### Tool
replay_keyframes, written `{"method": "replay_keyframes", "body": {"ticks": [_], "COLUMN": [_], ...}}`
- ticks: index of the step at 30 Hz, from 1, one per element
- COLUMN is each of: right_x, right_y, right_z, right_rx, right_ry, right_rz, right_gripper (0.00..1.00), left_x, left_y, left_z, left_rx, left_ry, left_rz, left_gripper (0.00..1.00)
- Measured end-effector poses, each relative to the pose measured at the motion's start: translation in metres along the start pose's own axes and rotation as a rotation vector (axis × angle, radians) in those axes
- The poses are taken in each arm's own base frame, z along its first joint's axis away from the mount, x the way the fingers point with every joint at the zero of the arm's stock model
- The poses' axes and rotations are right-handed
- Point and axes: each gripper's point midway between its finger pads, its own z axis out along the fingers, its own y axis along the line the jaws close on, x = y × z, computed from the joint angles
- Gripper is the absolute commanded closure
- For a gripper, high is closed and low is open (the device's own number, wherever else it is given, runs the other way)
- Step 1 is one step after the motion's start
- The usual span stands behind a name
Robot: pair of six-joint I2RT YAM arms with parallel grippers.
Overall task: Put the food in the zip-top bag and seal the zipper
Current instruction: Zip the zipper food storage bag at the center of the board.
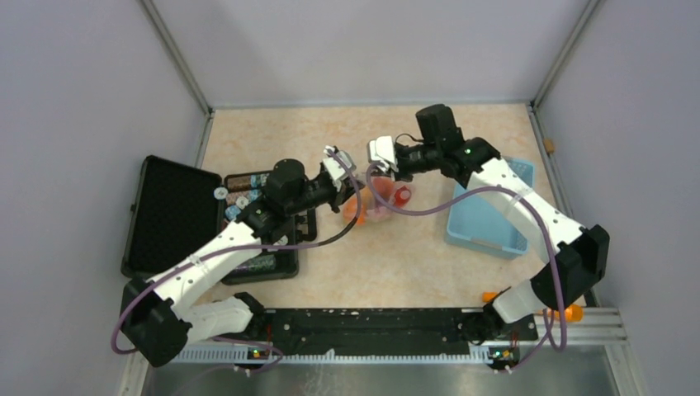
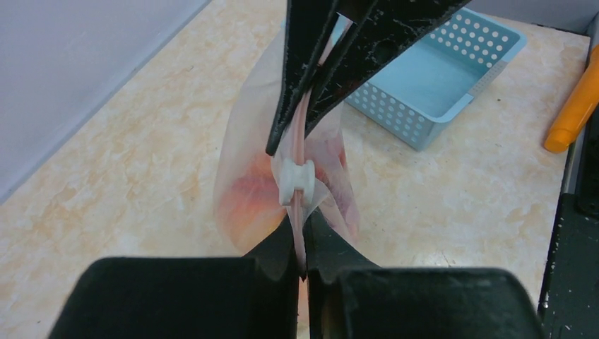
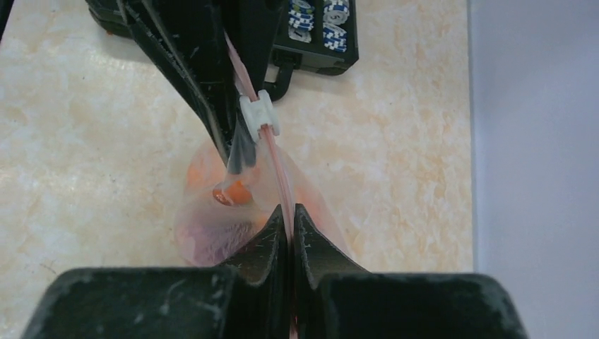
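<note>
Left gripper (image 2: 302,258) pinches one zipper (image 2: 303,134) end, right gripper (image 3: 289,222) pinches other. Strip pulled tight so slider (image 3: 258,116) can run. Bag (image 1: 373,203) hangs between, above bench (image 1: 396,264), food (image 3: 236,192) inside.

The table (image 1: 289,132) has a pale peach top with cloudy marks like stone. Plain grey walls (image 1: 355,49) stand on the left, right and far sides. Shiny metal posts (image 1: 177,58) run up the two far corners. A black rail (image 1: 371,322) lies along the near edge.

L arm (image 1: 216,249) & R arm (image 1: 528,206) angled inward, wrists close together; L fingers (image 2: 272,261) & R fingers (image 3: 265,244) both clamped tight.
</note>
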Motion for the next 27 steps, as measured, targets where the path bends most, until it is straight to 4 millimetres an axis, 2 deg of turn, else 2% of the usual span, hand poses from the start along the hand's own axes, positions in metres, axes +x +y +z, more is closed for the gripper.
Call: {"method": "replay_keyframes", "body": {"ticks": [1, 3, 4, 7, 13, 17, 21, 25, 27], "right_x": [0.000, 0.000, 0.000, -0.001, -0.014, -0.022, -0.027, -0.033, -0.037], "right_y": [0.001, 0.003, 0.004, 0.008, 0.000, -0.001, 0.001, 0.002, 0.002], "right_z": [0.000, 0.000, -0.001, -0.003, -0.015, -0.017, -0.018, -0.022, -0.025], "right_rx": [0.006, 0.026, 0.037, 0.078, 0.185, 0.193, 0.182, 0.188, 0.193], "right_ry": [-0.004, -0.017, -0.024, -0.049, -0.096, -0.129, -0.148, -0.164, -0.175], "right_rz": [0.006, 0.027, 0.037, 0.077, 0.154, 0.211, 0.238, 0.249, 0.254], "right_gripper": [1.00, 1.00, 1.00, 1.00, 1.00, 1.00, 1.00, 1.00, 1.00], "left_x": [-0.001, -0.002, -0.003, -0.003, -0.006, -0.008, -0.014, -0.018, -0.017], "left_y": [0.001, 0.003, 0.004, 0.006, 0.008, 0.006, 0.009, 0.010, 0.009], "left_z": [0.000, 0.001, 0.002, 0.004, 0.004, 0.006, 0.010, 0.017, 0.020], "left_rx": [-0.007, -0.022, -0.028, -0.045, -0.077, -0.077, -0.085, -0.074, -0.062], "left_ry": [-0.006, -0.023, -0.034, -0.061, -0.147, -0.227, -0.305, -0.333, -0.334], "left_rz": [-0.004, -0.008, -0.018, -0.037, -0.094, -0.128, -0.139, -0.141, -0.143], "left_gripper": [0.62, 0.47, 0.36, 0.29, 0.27, 0.27, 0.29, 0.39, 0.36]}}
